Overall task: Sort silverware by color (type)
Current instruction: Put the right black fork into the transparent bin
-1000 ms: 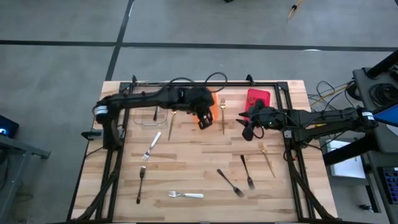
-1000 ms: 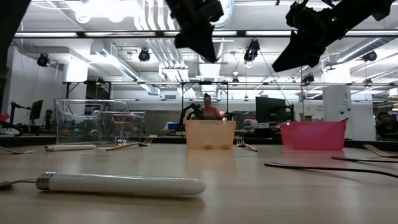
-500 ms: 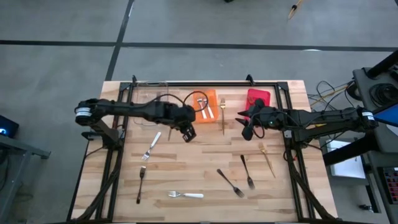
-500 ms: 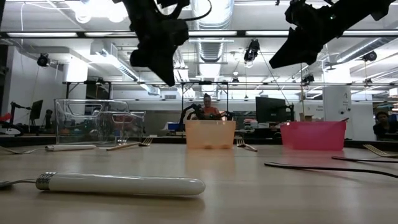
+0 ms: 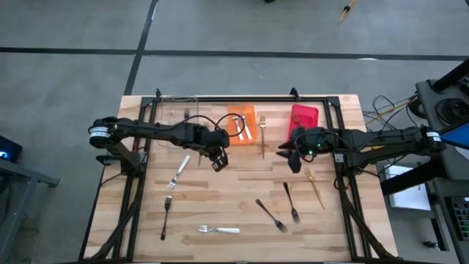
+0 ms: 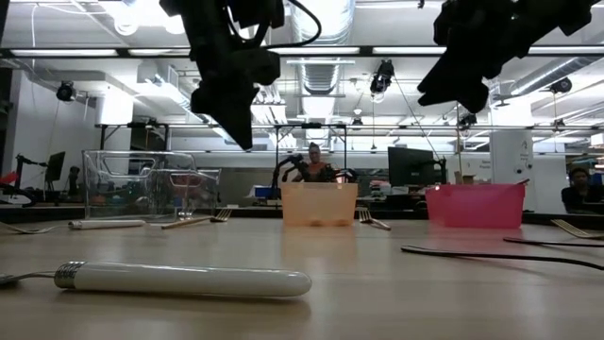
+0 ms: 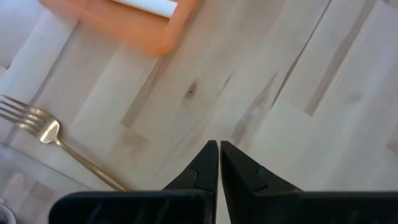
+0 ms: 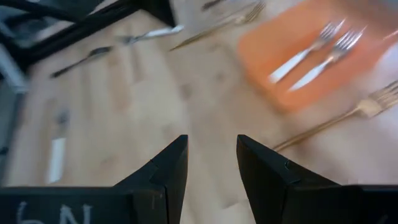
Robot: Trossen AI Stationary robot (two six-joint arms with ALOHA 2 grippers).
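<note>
I see the left gripper (image 5: 218, 159) stretched over the tabletop (image 5: 234, 194) between clear bin (image 5: 178, 121) and orange bin (image 5: 242, 126), jaws pressed together, empty. The right gripper (image 5: 292, 158) hovers below the red bin (image 5: 305, 117), jaws spread, empty. The right wrist view shows two white-handled forks (image 8: 317, 55) in the orange bin. A gold fork (image 7: 59, 142) lies beside the left jaws; other forks (image 5: 278, 205) scatter nearer the front edge.

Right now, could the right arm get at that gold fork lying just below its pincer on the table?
Probably yes. The right pincer hangs open above bare wood, empty, and the gold fork lies close by with nothing on it or between them.
</note>
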